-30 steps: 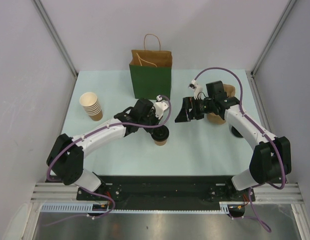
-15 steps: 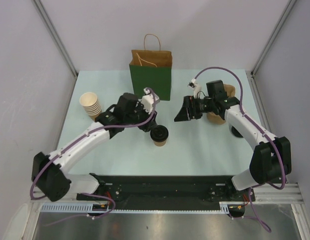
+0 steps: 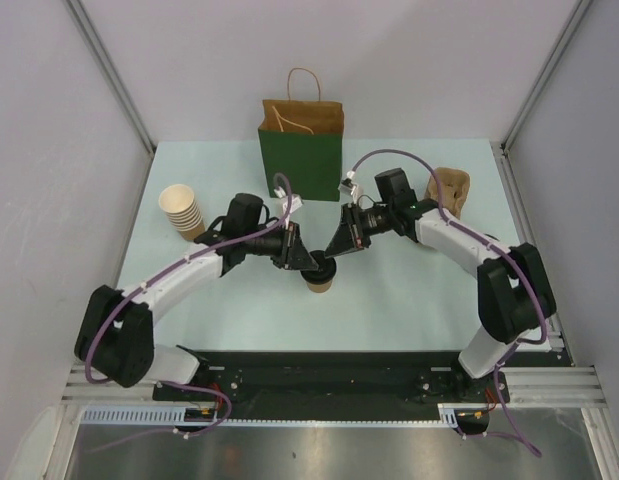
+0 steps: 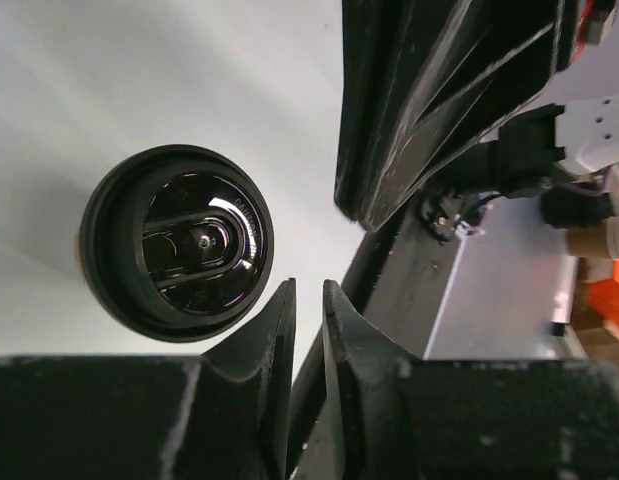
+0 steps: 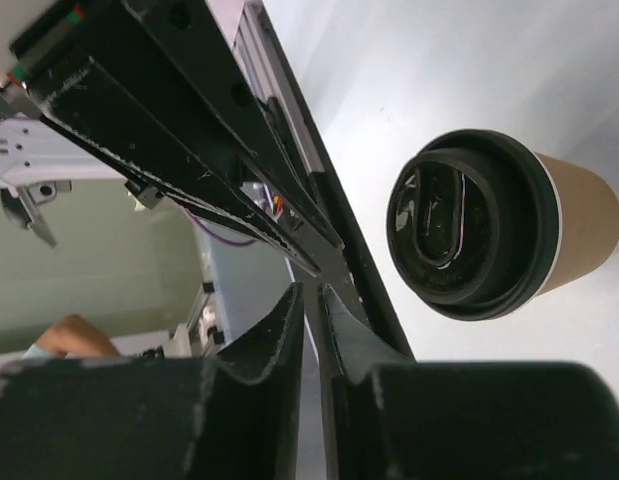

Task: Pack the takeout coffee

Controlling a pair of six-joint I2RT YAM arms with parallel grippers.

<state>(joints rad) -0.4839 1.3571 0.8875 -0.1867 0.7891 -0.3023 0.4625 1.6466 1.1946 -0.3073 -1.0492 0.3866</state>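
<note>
The takeout coffee [image 3: 320, 275], a tan paper cup with a black lid, stands upright on the table in front of the green paper bag [image 3: 300, 160]. My left gripper [image 3: 297, 254] hangs just left of and above the cup, and my right gripper [image 3: 338, 246] just right of it, tips pointing at each other over the lid. In the left wrist view the lid [image 4: 177, 243] lies left of the left gripper [image 4: 309, 292], whose jaws stand almost together and hold nothing. In the right wrist view the cup [image 5: 489, 235] lies right of the right gripper [image 5: 311, 292], also nearly closed and empty.
A stack of lidless cream-rimmed cups [image 3: 182, 212] stands at the left. Brown pulp carriers [image 3: 449, 188] lie at the back right. The other arm's fingers [image 4: 419, 110] loom close in each wrist view.
The right gripper has closed from wide open and swung left to the cup. The left gripper rose a little and turned, staying beside the cup. The cup has not moved.
</note>
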